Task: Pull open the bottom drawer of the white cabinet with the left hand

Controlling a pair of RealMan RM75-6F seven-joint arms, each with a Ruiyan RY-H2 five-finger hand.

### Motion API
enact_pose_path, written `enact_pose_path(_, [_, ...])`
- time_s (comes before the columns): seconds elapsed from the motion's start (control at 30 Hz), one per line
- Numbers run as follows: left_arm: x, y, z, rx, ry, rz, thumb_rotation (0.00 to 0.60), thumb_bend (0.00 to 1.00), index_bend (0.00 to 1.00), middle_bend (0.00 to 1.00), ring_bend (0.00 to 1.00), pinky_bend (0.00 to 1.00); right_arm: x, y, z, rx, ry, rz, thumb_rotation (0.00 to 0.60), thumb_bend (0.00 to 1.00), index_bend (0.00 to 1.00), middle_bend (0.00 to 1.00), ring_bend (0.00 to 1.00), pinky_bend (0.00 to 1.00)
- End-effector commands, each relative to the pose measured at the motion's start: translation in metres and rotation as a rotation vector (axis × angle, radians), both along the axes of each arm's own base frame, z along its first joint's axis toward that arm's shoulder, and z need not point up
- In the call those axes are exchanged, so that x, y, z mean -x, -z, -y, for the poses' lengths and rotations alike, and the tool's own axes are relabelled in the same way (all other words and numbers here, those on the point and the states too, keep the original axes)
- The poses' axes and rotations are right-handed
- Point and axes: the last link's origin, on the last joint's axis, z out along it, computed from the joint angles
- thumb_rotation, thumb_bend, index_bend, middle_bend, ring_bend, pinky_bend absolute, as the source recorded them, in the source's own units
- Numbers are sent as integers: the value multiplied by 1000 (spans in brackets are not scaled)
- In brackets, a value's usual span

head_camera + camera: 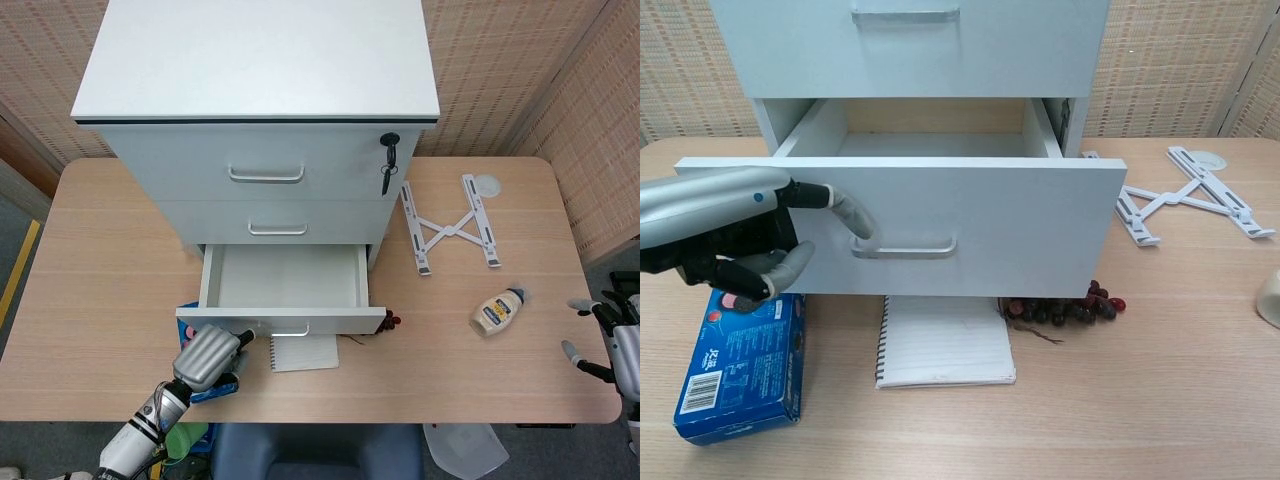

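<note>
The white cabinet (260, 60) stands at the back of the table. Its bottom drawer (288, 277) is pulled well out and looks empty inside. The drawer front (1010, 225) carries a silver handle (905, 248). My left hand (725, 232) is at the front's left end, with one finger (853, 218) hooked behind the handle's left end and the others curled below. In the head view the left hand (208, 357) sits just under the drawer front. My right hand (612, 342) hangs past the table's right edge, fingers spread, holding nothing.
A blue cookie box (740, 365) lies under my left hand. A spiral notebook (945, 345) and dark grapes (1065, 307) poke out from beneath the drawer. A white folding stand (450, 225), a squeeze bottle (497, 312) and keys in the cabinet lock (388, 165) are to the right.
</note>
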Motion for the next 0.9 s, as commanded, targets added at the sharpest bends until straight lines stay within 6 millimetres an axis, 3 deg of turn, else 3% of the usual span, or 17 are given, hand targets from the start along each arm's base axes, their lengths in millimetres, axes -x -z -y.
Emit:
enact_pose_path(0.03, [-5,-12,3,-34,32,62,600,667,268,926,972,1000,0,0,0,0,0,1,600,204,308,390,335,437])
enact_pose_path(0.17, [-9,-28,4,-59,45,163,600,666,362,903,948,1000,0,0,0,2,1,2,600,204,308,390,335,436])
enact_pose_path(0.23, [-8,-38,2,-91,51,206,600,667,457,899,944,1000,1,0,0,3,1,2,600,205,308,390,335,436])
enact_pose_path(0.43, [12,-71,-6,-228,42,210,600,667,719,898,935,1000,1,0,1,4,3,7,600,204,308,390,335,436])
enact_pose_path(0.67, [51,-104,-15,-353,-53,123,600,666,727,896,911,1000,-2,1,4,-1,-4,5,600,205,308,390,335,436])
enact_pose_path(0.9, [108,-119,-18,-468,-197,-28,600,666,613,773,740,898,-3,4,7,-15,-9,6,600,205,308,390,334,436])
